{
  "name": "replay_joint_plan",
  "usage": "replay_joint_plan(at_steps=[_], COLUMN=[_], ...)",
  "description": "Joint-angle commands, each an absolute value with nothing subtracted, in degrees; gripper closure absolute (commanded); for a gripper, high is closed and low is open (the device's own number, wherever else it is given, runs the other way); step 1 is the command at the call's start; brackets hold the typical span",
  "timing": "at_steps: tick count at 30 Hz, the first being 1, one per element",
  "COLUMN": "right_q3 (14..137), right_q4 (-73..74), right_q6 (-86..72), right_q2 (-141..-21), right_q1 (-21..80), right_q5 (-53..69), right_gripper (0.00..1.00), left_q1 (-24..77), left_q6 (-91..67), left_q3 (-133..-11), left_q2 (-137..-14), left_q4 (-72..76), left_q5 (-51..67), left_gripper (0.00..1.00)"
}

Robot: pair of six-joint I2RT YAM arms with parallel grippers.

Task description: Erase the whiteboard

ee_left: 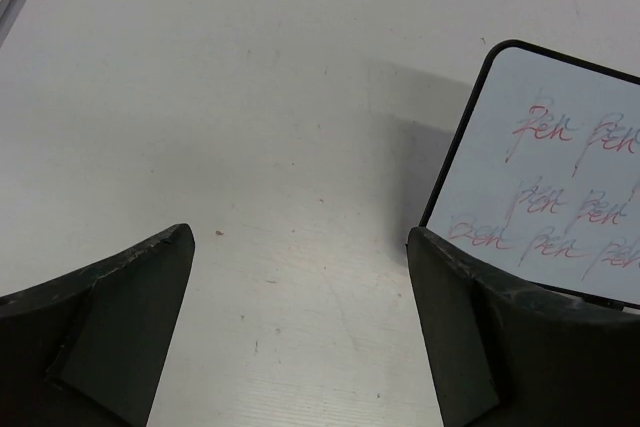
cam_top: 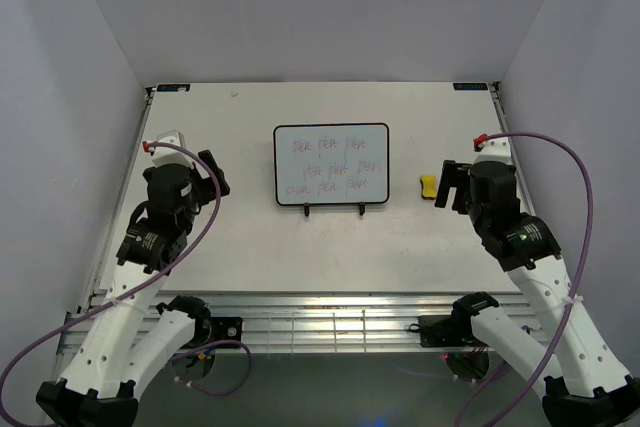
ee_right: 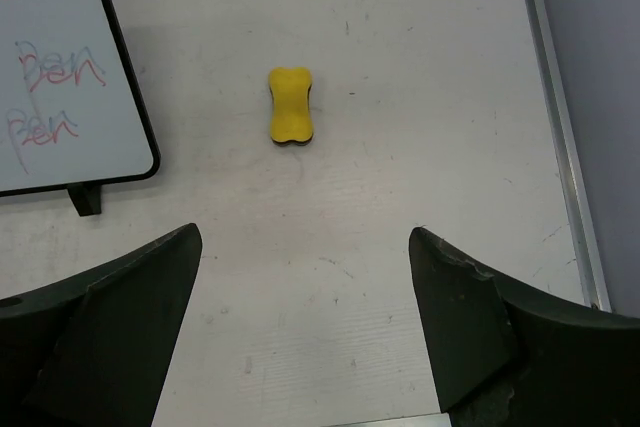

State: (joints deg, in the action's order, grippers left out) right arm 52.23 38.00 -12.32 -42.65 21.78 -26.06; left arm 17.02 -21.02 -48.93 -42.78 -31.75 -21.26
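Observation:
The whiteboard stands mid-table on black feet, its white face covered in red handwriting; its left part shows in the left wrist view and its right corner in the right wrist view. A small yellow eraser lies on the table just right of the board. My right gripper hangs open over the table, the eraser ahead of its fingertips and apart from them. My left gripper is open over bare table left of the board, holding nothing.
The white table is bounded by grey walls on three sides. A metal rail runs along its right edge, close to my right gripper. The arm bases sit at the near edge.

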Motion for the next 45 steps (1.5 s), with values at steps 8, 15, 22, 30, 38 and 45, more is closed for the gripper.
replay_joint_plan(at_steps=[8,15,22,30,38,45], right_q3=[47.64,44.12,41.84,40.43,40.87,40.60], right_q4=[31.30,28.22,26.37,25.40,27.07,26.02], right_q6=[-14.15,-13.89,-9.50,-8.09,-7.03,-7.99], right_q2=[-42.10,-38.85,-35.86,-34.54,-33.22,-35.15], right_q1=[21.97,21.97,21.97,21.97,21.97,21.97], right_q5=[-27.25,-20.76,-8.01,5.17,5.53,6.33], right_gripper=[0.10,0.10,0.10,0.10,0.10,0.10], left_q1=[17.23,17.23,10.21,4.31,0.88,0.88], left_q6=[-19.69,-21.62,-19.09,-9.06,-10.89,-20.45], left_q3=[-50.19,-52.03,-61.59,-67.76,-65.65,-65.13], left_q2=[-47.10,-56.67,-77.13,-94.03,-101.94,-109.68], left_q4=[-24.54,-12.24,-1.42,1.68,9.22,18.94], left_q5=[-8.02,10.09,37.27,50.18,61.42,70.04], left_gripper=[0.02,0.02,0.02,0.02,0.02,0.02])
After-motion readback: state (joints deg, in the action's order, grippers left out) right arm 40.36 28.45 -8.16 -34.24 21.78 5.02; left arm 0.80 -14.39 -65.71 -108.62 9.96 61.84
